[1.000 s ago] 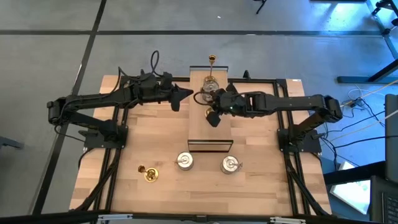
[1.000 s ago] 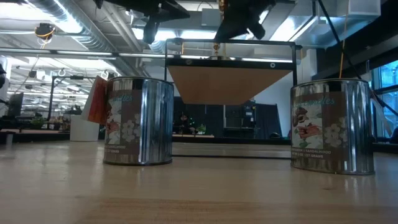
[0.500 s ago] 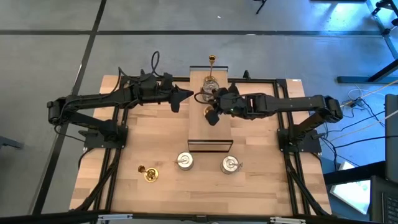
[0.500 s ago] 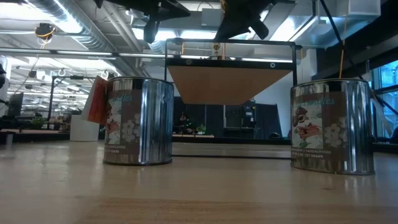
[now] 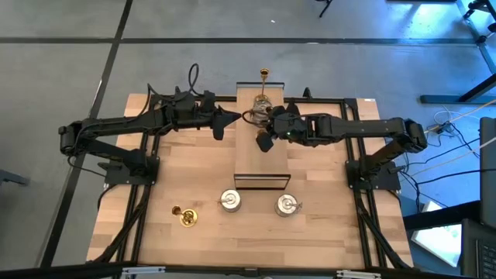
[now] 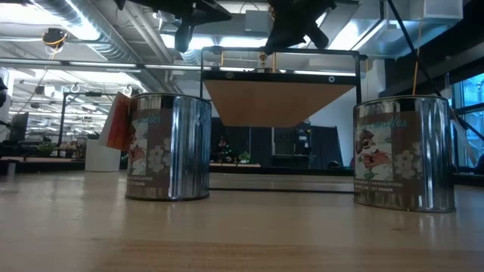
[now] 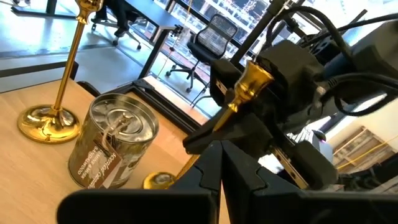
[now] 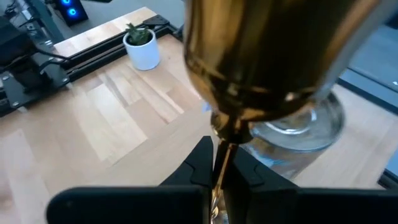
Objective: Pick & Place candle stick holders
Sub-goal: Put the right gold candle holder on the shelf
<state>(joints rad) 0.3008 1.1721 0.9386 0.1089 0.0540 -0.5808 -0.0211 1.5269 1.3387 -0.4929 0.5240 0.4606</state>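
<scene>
My right gripper [image 5: 266, 139] is over the raised wooden platform [image 5: 262, 167], shut on a slim brass holder [image 7: 249, 81]. A second brass holder [image 5: 264, 75] stands on its round base at the platform's far end, with a silver tin holder [image 5: 262, 103] standing next to it. Two silver tin holders [image 5: 229, 201] [image 5: 287, 204] stand on the table near the front. A third brass holder [image 5: 184, 215] stands on its round base at the front left. My left gripper [image 5: 226, 122] hangs shut and empty beside the platform's left edge. My right gripper pinches the brass holder's thin stem [image 8: 222, 146] between its two fingers [image 8: 198, 163], just below the cup [image 8: 267, 62]. The fingers lie across the stem. The holder is tilted, cup up and round base [image 7: 158, 181] low over the platform; whether the base touches the wood I cannot tell.
The platform has a dark metal frame with open room under it [image 6: 280, 151]. A small white pot with a plant [image 8: 142, 46] stands at the table's edge. Black rails [image 5: 325, 99] run along the table's far and side edges.
My right gripper has gone a little toward the table's far edge with the brass holder, still shut on its stem.
</scene>
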